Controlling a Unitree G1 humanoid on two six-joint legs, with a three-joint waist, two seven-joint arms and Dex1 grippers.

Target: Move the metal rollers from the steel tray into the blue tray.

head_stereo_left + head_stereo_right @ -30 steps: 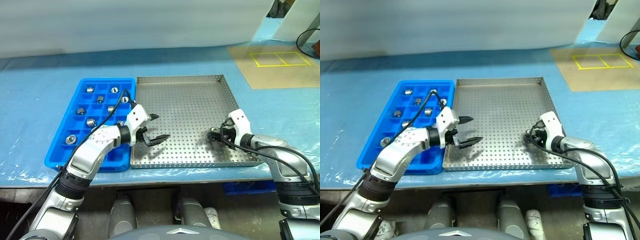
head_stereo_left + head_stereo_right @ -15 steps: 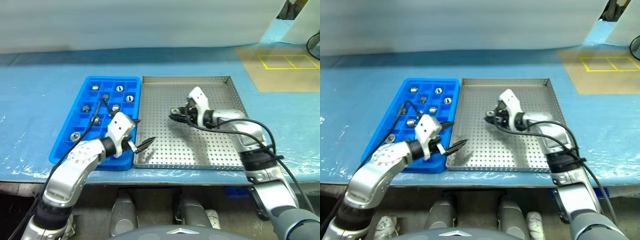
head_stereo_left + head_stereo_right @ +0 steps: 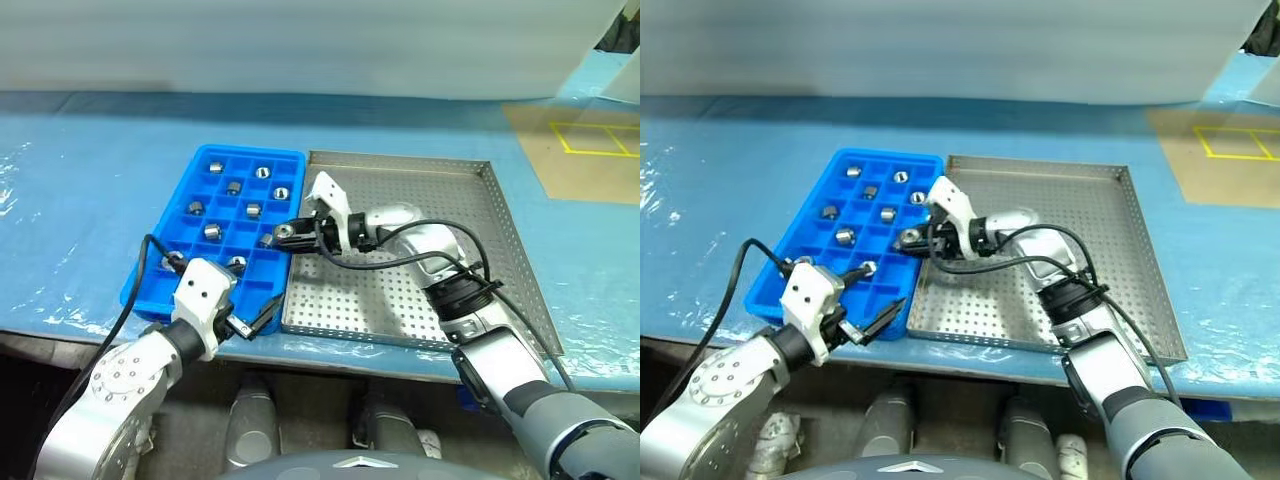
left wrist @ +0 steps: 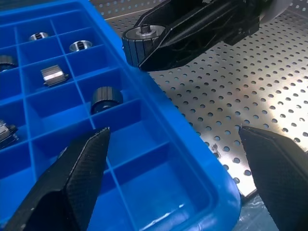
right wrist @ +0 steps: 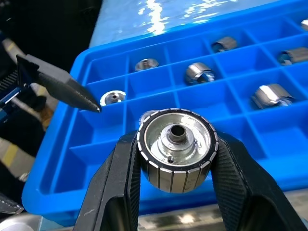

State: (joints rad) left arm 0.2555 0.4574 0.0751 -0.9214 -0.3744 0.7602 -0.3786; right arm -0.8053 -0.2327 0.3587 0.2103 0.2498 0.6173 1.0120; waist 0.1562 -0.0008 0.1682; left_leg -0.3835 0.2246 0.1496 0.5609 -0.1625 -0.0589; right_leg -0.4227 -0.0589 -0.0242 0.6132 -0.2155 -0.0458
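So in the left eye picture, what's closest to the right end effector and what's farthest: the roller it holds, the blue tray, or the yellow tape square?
1. The held roller, between the right end effector's fingers.
2. The blue tray, just below and to its left.
3. The yellow tape square, far off at the table's right.

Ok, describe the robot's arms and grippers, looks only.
Both arms are silver-grey with black joint bands and loose black cables. Each wrist carries a white housing. The left gripper and right gripper each have two black, tapered, textured fingers.
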